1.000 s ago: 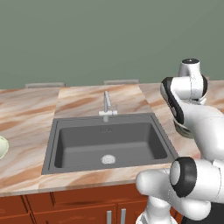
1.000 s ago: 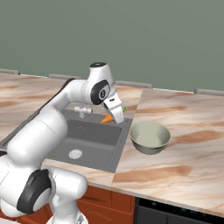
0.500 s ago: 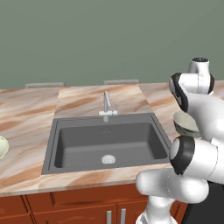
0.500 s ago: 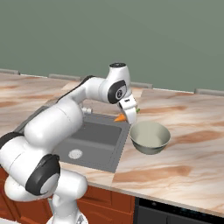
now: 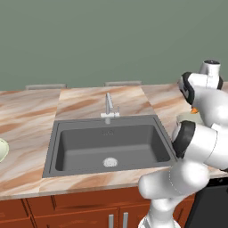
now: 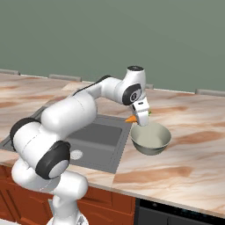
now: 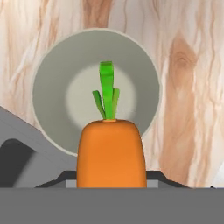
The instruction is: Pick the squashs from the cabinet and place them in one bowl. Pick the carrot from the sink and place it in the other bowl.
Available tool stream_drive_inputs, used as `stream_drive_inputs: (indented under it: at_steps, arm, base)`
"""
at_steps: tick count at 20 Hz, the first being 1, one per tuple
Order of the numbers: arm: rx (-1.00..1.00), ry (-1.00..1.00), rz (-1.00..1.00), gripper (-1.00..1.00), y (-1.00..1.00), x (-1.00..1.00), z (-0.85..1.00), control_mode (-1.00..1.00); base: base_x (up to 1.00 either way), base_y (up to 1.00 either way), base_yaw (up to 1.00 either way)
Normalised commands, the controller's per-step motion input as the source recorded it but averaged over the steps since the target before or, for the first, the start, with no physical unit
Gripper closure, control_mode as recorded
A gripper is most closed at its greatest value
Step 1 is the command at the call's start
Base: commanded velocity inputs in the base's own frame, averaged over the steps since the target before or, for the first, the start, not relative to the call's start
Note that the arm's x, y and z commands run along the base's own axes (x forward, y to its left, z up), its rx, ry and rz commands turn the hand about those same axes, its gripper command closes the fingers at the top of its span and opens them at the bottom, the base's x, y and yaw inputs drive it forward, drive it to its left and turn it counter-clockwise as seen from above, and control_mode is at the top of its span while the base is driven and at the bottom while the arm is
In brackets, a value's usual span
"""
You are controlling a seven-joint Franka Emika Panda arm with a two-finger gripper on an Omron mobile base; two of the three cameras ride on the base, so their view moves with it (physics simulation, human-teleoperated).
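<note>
My gripper (image 6: 141, 116) is shut on the carrot (image 6: 131, 118), a stubby orange piece with green leaves. It holds it just above the near-left rim of the greyish bowl (image 6: 152, 139), on the counter right of the sink (image 6: 97, 135). In the hand view the carrot (image 7: 110, 151) hangs over the bowl's (image 7: 50, 89) lower half, its leaves pointing at the bowl's middle. From the left base view a bit of carrot (image 5: 194, 111) and bowl (image 5: 183, 118) peek out behind the arm. The pale green-cream bowl (image 5: 2, 149) sits at the far left edge. The squashs are out of view.
The sink basin (image 5: 111, 143) has a round drain (image 5: 110, 162) and a slim tap (image 5: 108, 107) behind it. Marbled counter (image 6: 189, 167) stretches right of the greyish bowl. Red-brown drawers (image 5: 89, 209) run below the counter's front edge.
The arm has swung right with the carrot, from over the sink's right side to above the greyish bowl's rim. The gripper stays shut on it.
</note>
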Motion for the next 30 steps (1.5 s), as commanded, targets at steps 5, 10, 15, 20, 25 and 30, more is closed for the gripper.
stream_drive_inputs:
  at_steps: [5, 10, 15, 20, 25, 30]
  arm:
    - [0.00, -0.02, -0.04, 1.00, -0.14, 0.36, -0.26, -1.00]
    - [0.00, 0.00, -0.04, 1.00, -0.15, 0.32, -0.31, -1.00]
    - [0.00, 0.00, -0.03, 1.00, -0.23, 0.20, -0.33, -1.00]
    - [0.00, 0.01, -0.03, 1.00, -0.24, 0.13, -0.33, -1.00]
    - [0.00, 0.02, -0.03, 1.00, -0.22, 0.15, -0.32, -1.00]
    - [0.00, 0.01, -0.02, 1.00, -0.18, 0.14, -0.31, -1.00]
  base:
    - [0.00, 0.00, 0.00]
    - [0.00, 0.00, 0.00]
    - [0.00, 0.00, 0.00]
    - [0.00, 0.00, 0.00]
    - [0.00, 0.00, 0.00]
    - [0.00, 0.00, 0.00]
